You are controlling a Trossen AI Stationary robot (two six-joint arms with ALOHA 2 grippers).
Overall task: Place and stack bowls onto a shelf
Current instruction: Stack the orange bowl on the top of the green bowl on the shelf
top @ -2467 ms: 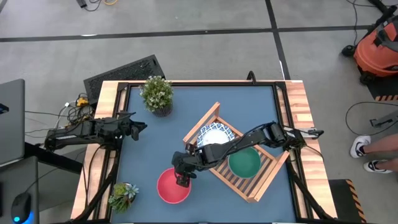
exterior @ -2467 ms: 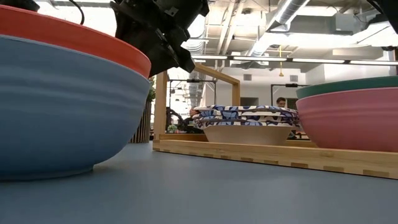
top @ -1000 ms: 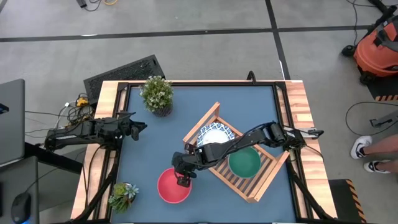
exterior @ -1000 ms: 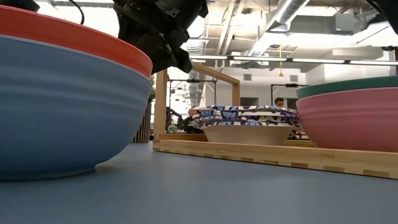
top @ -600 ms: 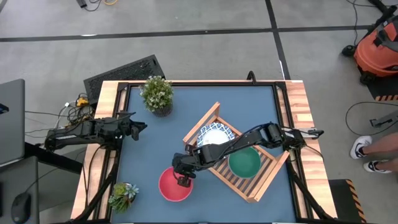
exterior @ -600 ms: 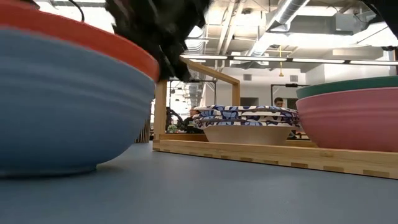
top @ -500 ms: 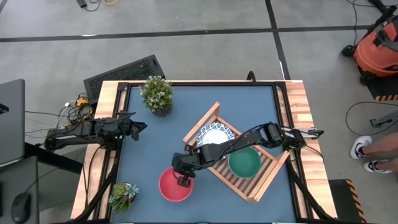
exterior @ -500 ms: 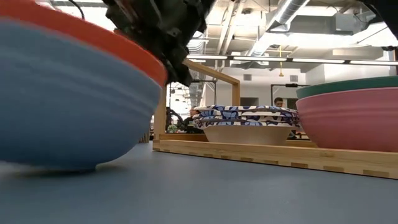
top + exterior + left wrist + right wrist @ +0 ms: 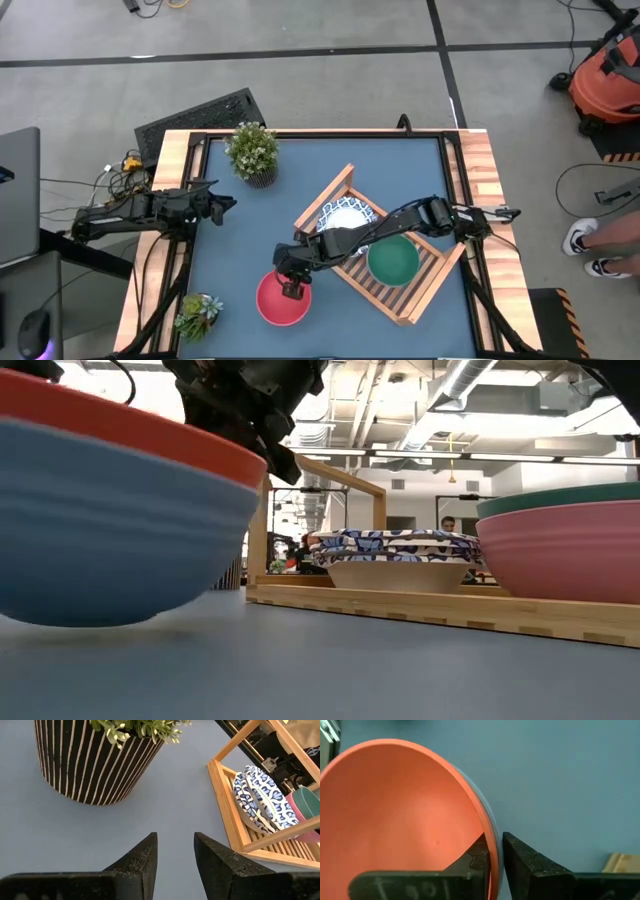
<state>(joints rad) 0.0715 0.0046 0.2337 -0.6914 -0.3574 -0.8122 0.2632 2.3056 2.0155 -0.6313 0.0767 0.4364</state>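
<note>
A red bowl [image 9: 278, 305] sits nested in a light blue bowl [image 9: 110, 530] at the table's near middle. My right gripper [image 9: 292, 290] is shut on their rim. The wooden shelf [image 9: 388, 297] lies slantwise on the right. It holds stacked white bowls with blue patterns [image 9: 345, 215] and a green bowl [image 9: 392, 260] nested in a pink one [image 9: 560, 555]. My left gripper [image 9: 225, 205] waits open and empty at the table's left side, and the left wrist view shows it above bare table [image 9: 175, 852]. My right gripper pinches the rim of the nested red and light blue bowls [image 9: 492, 837] on the side nearest the shelf. One finger [image 9: 477, 855] is inside the red bowl and one [image 9: 520, 857] is outside. The fingers come from above, pointing down. The stack's base [image 9: 90, 622] hangs just off the table.
A large potted plant in a striped pot [image 9: 252, 152] stands at the far left. A small plant [image 9: 198, 312] stands at the near left corner. Bare slats on the shelf [image 9: 405, 300] lie near the green bowl. A person [image 9: 598, 245] stands beyond the table's right edge.
My right gripper has barely moved with the nested red and blue bowls. The stack stood flat on the table, then tipped, and now its base is just off the table.
</note>
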